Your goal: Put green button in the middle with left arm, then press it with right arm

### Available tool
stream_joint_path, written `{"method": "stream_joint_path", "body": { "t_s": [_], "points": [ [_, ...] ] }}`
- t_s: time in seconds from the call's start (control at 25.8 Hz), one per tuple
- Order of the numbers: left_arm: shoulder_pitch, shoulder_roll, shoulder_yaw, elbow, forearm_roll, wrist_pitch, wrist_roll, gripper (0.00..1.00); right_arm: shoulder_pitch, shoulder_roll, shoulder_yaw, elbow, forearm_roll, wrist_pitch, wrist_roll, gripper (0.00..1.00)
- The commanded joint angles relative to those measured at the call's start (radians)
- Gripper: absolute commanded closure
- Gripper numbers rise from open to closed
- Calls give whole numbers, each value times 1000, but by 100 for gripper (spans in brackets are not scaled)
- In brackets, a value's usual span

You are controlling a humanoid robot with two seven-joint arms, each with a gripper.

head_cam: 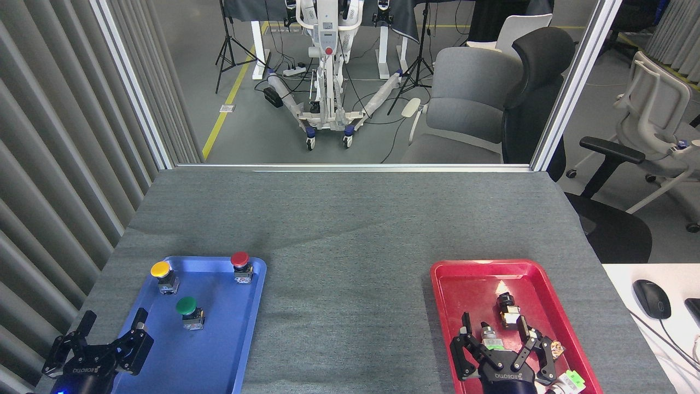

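The green button point(187, 310) stands upright in the blue tray point(219, 350), below the yellow-capped switch point(163, 274) and the red-capped switch point(241, 265). My left gripper point(112, 326) hovers open at the tray's near left corner, a short way left of and below the green button, holding nothing. My right gripper point(495, 327) is open over the near part of the red tray point(454, 284), its fingers spread around small switch parts point(508, 313) lying there. The bare grey felt middle point(344, 284) of the table lies between the two trays.
The grey table ends at a metal-framed far edge point(350, 167). Slatted grey panels point(60, 164) close off the left side. A white desk with a black mouse point(652, 299) adjoins the right. Office chairs point(476, 104) stand beyond the table.
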Motion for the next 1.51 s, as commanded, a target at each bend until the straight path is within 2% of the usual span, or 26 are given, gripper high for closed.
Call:
{"method": "stream_joint_path", "body": {
  "t_s": [0.0,0.27,1.12,1.28,1.47],
  "points": [
    [-2,2,0,1,-12,9,-4,0,0,1,7,0,-1,8,2,0],
    [-3,3,0,2,-56,9,8,0,0,-5,23,0,1,6,5,0],
    [-10,-2,-1,21,-56,12,2,0,2,-6,23,2,1,2,7,0],
    [-37,0,-19,102,-59,1,-11,0,2,-3,25,2,1,2,5,0],
    [-49,-12,-73,137,-119,14,-10,0,5,-3,31,2,1,2,0,0]
  ]
}}
